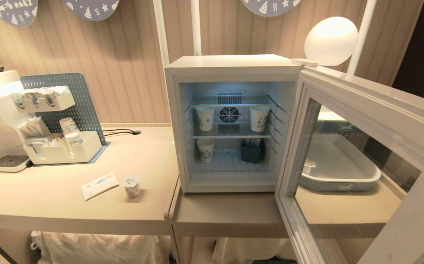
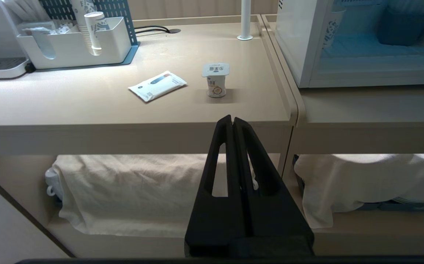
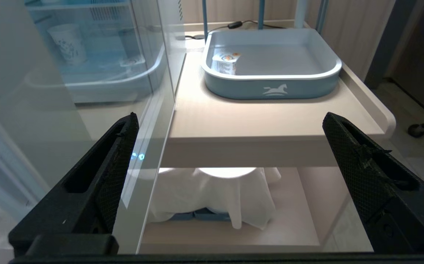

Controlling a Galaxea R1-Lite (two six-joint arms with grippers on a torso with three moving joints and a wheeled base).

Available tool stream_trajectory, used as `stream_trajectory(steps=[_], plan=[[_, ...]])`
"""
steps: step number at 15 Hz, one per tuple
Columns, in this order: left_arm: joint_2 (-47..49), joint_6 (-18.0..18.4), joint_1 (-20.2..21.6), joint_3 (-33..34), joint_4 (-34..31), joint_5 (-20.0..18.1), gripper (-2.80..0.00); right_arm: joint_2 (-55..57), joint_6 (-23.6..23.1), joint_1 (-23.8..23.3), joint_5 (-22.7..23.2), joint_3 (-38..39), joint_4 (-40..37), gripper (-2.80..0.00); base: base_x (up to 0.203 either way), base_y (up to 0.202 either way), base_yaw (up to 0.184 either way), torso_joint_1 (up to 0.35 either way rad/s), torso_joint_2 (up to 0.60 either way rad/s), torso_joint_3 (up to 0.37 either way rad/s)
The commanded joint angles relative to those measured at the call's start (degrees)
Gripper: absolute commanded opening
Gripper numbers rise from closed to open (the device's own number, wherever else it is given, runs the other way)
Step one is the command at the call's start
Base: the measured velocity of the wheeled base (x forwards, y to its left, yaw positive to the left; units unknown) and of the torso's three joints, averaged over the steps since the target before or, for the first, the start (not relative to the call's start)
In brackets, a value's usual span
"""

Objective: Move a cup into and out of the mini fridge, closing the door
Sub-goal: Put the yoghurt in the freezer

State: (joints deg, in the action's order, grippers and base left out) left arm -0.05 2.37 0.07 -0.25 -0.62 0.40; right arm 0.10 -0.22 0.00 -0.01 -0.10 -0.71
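The left pincer (image 2: 232, 119) has its black fingers pressed together on nothing, held off the front edge of the bench (image 2: 87, 106), below its top. Just beyond that edge the cup (image 2: 215, 80) stands upright on the bench: a short white tub with a small coloured print on its side and a flat, squarish white foil lid bearing dark lettering. A flat white sachet (image 2: 157, 85) lies near it, apart. The mini fridge (image 1: 230, 69) stands further along, lit inside, with paper cups (image 1: 205, 118) on its wire shelves. Its door (image 1: 362, 154) is swung wide open. The right pincer (image 3: 230, 126) is spread apart beside the glass door, empty.
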Motion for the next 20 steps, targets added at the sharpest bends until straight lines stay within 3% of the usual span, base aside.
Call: stream_trajectory(steps=[1, 10, 14, 20], plan=[[0.0, -0.3, 0.0, 0.3, -0.2, 0.0, -2.80, 0.1, 0.0, 0.0, 0.0, 0.0, -0.1, 0.00, -0.157, 0.000, 0.000, 0.007, 0.02, -0.005], [0.0, -0.3, 0.0, 0.3, -0.1, -0.1, -2.80, 0.1, 0.0, 0.0, 0.0, 0.0, -0.1, 0.00, -0.189, 0.000, -0.001, 0.005, 0.00, 0.002], [0.0, 0.1, 0.0, 0.3, 0.2, 0.0, -2.80, 0.1, 0.0, 0.0, 0.0, 0.0, -0.1, 0.00, -0.017, 0.014, -0.001, 0.005, 0.00, 0.000], [0.0, -0.4, 0.0, 0.3, 0.3, 0.0, -2.80, 0.1, 0.0, 0.0, 0.0, 0.0, -0.1, 0.00, -0.159, 0.158, -0.002, 0.002, 0.00, 0.005]])
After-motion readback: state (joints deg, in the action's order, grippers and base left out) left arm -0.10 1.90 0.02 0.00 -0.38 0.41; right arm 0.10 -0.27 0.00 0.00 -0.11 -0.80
